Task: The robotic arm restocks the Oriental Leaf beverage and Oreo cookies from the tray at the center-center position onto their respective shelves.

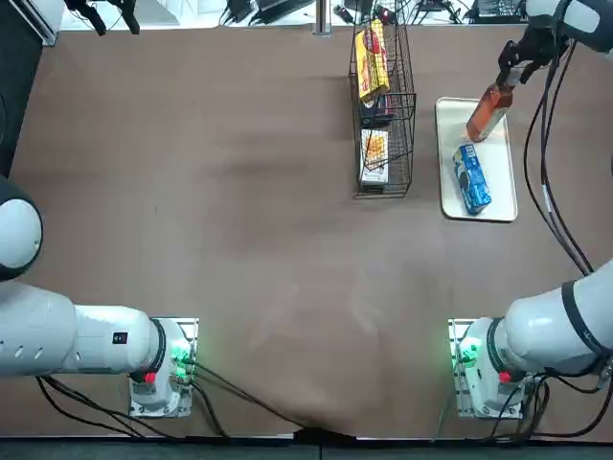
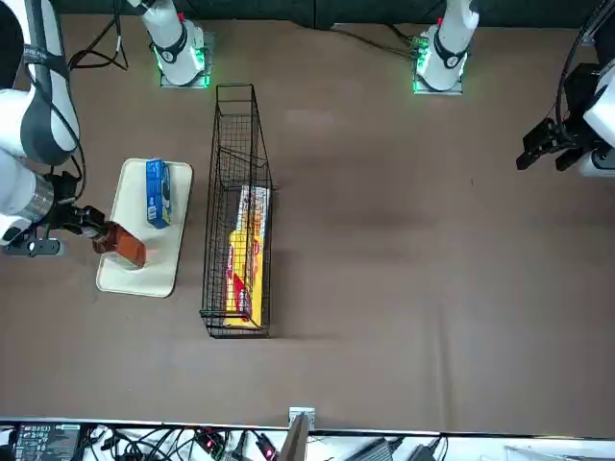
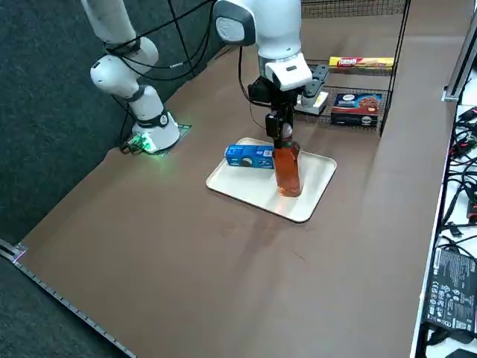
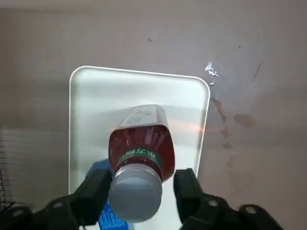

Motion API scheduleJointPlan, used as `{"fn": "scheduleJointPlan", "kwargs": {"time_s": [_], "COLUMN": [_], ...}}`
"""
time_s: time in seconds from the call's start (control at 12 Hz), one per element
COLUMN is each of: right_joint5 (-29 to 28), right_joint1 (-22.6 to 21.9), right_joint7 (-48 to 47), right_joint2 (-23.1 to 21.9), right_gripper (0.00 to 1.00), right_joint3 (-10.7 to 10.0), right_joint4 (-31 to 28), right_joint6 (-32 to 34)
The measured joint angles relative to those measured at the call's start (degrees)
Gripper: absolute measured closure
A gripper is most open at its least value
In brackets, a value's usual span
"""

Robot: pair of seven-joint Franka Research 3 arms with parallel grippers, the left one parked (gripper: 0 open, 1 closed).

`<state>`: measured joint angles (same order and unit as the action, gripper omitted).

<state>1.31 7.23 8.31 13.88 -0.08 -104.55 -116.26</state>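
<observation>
Brown tabletop (image 1: 239,240) | right pincer (image 4: 143,173) at bottle (image 3: 287,173) | Oreo packet (image 1: 472,179) beside | rack (image 1: 403,144) near tray (image 1: 455,144)

robotics lab, white robot arm (image 3: 270,30), loose cables (image 3: 462,164), metal-edged table (image 3: 223,283)

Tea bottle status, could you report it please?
Right gripper open, over the tray. Tea bottle between its fingers. Blue packet close by on tray.

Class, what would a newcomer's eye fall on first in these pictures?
Probably the red-brown bottle, upright over the white tray at the right claw, its cap between the claw's fingers. Next, the bright blue packet lying on that tray. Then the tall black wire rack beside the tray, with a yellow packet inside.
</observation>
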Motion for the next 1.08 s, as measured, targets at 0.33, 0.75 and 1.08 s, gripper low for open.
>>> {"fn": "scheduleJointPlan", "kwargs": {"time_s": [0.33, 0.75, 1.08], "right_joint5": [-0.06, -0.07, -0.06], "right_joint1": [0.00, -0.04, -0.14], "right_joint7": [-0.01, 0.00, 0.05], "right_joint2": [-0.01, 0.07, 0.12], "right_gripper": [0.24, 0.26, 0.27], "right_joint3": [0.03, 0.17, 0.47], "right_joint4": [-0.40, -0.78, -0.83], "right_joint6": [-0.45, -1.13, -1.45]}}
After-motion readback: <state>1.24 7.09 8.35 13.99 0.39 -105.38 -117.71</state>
